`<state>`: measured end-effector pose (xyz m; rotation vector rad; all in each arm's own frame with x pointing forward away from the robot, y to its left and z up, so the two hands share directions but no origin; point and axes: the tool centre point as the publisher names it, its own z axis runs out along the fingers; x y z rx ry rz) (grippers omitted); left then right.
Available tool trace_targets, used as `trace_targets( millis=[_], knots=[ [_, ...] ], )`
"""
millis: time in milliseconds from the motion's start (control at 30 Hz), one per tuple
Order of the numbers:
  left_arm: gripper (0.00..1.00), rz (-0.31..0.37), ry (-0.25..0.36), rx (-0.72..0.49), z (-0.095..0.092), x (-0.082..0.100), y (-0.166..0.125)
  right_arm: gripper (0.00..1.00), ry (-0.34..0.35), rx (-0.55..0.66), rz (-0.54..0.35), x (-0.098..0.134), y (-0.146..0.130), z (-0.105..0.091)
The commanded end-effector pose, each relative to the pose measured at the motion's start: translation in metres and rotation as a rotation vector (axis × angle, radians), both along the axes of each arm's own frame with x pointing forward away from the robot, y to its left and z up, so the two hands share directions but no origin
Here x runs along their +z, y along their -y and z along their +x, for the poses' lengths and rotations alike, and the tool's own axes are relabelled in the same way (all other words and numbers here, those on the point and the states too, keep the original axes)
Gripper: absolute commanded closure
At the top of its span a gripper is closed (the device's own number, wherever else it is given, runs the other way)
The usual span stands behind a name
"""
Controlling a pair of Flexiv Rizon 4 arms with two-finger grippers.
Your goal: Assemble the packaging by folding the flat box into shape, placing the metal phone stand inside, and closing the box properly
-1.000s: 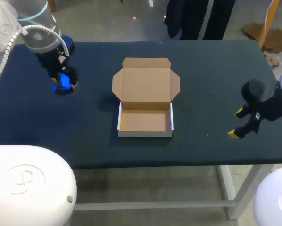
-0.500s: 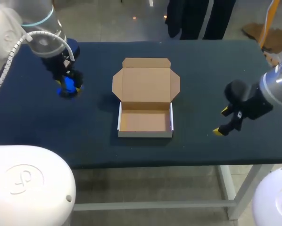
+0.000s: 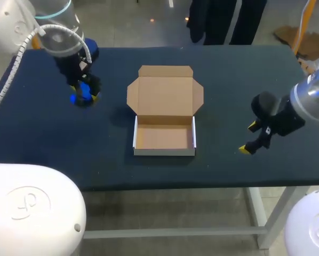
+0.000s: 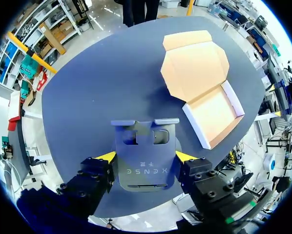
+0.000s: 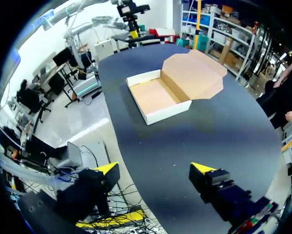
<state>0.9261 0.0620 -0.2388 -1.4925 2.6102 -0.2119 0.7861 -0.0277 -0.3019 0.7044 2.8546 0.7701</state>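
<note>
The left claw grips the stand from both sides, over the desk's far-left part. The right claw gapes wide, holding nothing, right of the box, which sits open mid-desk, lid laid back.

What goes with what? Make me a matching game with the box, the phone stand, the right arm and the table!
Things:
1. box
2. phone stand
3. right arm
4. table

States:
A. dark blue on top
B. jaws open, holding nothing
C. lid open, nothing inside
D. gripped on two sides by the jaws of the left arm

Pairs: 1-C, 2-D, 3-B, 4-A
</note>
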Motion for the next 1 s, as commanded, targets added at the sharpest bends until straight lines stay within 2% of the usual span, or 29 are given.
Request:
trace_targets(
  millis=[33,200,533,1000],
  knots=[
    [1.0,0.015,-0.014,-0.01,0.001,0.003,0.008,0.0,0.009,-0.002,0.002,0.001,-0.001,-0.007],
    [1.0,0.022,-0.005,-0.032,-0.009,0.01,0.016,0.0,0.009,-0.002,0.002,0.001,-0.001,-0.007],
    [1.0,0.038,-0.007,-0.081,-0.044,0.014,0.048,0.0,0.009,-0.002,0.002,0.001,-0.001,-0.007],
    [1.0,0.027,-0.035,-0.113,-0.082,0.001,0.109,0.0,0.009,-0.002,0.002,0.001,-0.001,-0.007]
  ],
)
